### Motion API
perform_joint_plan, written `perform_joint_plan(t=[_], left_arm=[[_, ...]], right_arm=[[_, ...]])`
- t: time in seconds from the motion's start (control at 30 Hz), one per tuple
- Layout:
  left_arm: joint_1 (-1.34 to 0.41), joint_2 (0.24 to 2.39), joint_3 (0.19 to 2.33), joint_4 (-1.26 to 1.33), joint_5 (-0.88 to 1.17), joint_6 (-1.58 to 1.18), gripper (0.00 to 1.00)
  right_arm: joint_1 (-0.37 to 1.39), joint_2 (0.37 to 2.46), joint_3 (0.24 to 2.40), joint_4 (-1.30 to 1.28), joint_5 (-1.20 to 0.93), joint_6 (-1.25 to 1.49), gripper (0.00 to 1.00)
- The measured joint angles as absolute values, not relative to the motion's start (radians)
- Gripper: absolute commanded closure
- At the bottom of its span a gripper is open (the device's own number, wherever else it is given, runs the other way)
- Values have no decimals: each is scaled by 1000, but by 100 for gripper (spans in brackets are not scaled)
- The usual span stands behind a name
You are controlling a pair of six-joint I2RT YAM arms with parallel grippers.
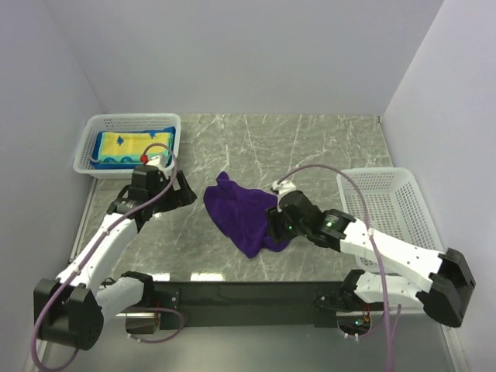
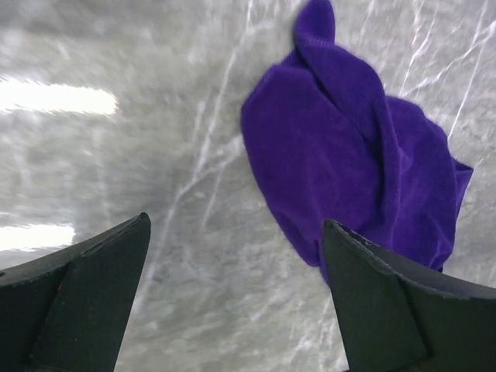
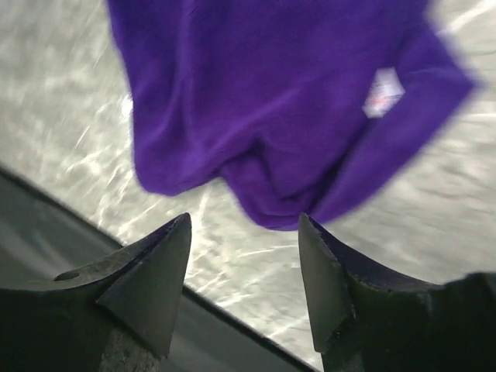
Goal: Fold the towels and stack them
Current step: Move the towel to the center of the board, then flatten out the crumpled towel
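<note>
White mesh plastic forms the left basket (image 1: 87, 155) at ten o'clock on the grey marbled surface (image 1: 325, 147), and a yellow towel with a blue border (image 1: 128, 142) lies flat inside it. Just toward five o'clock from that basket, the left fingers (image 1: 184, 194) hover over bare marble, spread wide and grasping nothing. They point toward three o'clock, where the purple towel (image 1: 244, 213) lies a little apart from them. That towel sits near the middle of the surface, rumpled rather than flat: one corner bunches into a small peak at its eleven o'clock end, and the rest trails in soft folds toward five o'clock. The right fingers (image 1: 275, 225) hang at the towel's four o'clock edge, parted with nothing between them. In the right wrist view the cloth's folded lip lies just beyond their tips, apart from both, and a small white label (image 3: 384, 91) shows on the fabric. Whether any part of that arm brushes the cloth cannot be told from above. Further toward three o'clock stands the right basket (image 1: 403, 182), also white mesh, near the side wall.
</note>
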State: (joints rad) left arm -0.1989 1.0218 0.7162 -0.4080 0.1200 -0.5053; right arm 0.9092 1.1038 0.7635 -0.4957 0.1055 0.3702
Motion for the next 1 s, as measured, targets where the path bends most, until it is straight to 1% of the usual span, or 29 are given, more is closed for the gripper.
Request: perform_joint_plan(t=[0.13, 0.27, 0.43, 0.47, 0.57, 0.63, 0.73, 0.83, 0.87, 0.93, 0.97, 1.0], left_arm=[[-273, 1109, 717, -400, 104, -589, 6], [-345, 1214, 723, -374, 59, -672, 10], [-429, 1347, 730, -340, -28, -763, 16], [-446, 1369, 730, -334, -42, -779, 18], [-493, 1427, 733, -321, -87, -815, 25], [-514, 1465, 743, -317, -117, -831, 26], [-535, 1506, 778, -301, -150, -853, 29], [-554, 1549, 810, -292, -185, -866, 35], [-562, 1559, 819, -289, -195, -871, 40], [-575, 1579, 833, -286, -216, -879, 44], [-582, 1589, 840, -281, -225, -881, 49], [-587, 1597, 846, -281, -234, -883, 50]], right_arm=[[812, 1062, 765, -458, 148, 369, 38], [691, 1132, 769, -403, 150, 371, 39], [619, 1213, 762, -385, 156, 396, 39], [607, 1215, 754, -377, 155, 403, 39], [586, 1219, 721, -339, 149, 426, 39], [585, 1239, 710, -321, 146, 435, 39], [585, 1302, 710, -287, 145, 453, 42], [585, 1358, 710, -261, 146, 461, 46], [585, 1375, 710, -252, 148, 464, 47], [585, 1408, 712, -237, 150, 471, 48], [586, 1425, 714, -233, 152, 475, 49], [587, 1438, 715, -228, 155, 476, 49]])
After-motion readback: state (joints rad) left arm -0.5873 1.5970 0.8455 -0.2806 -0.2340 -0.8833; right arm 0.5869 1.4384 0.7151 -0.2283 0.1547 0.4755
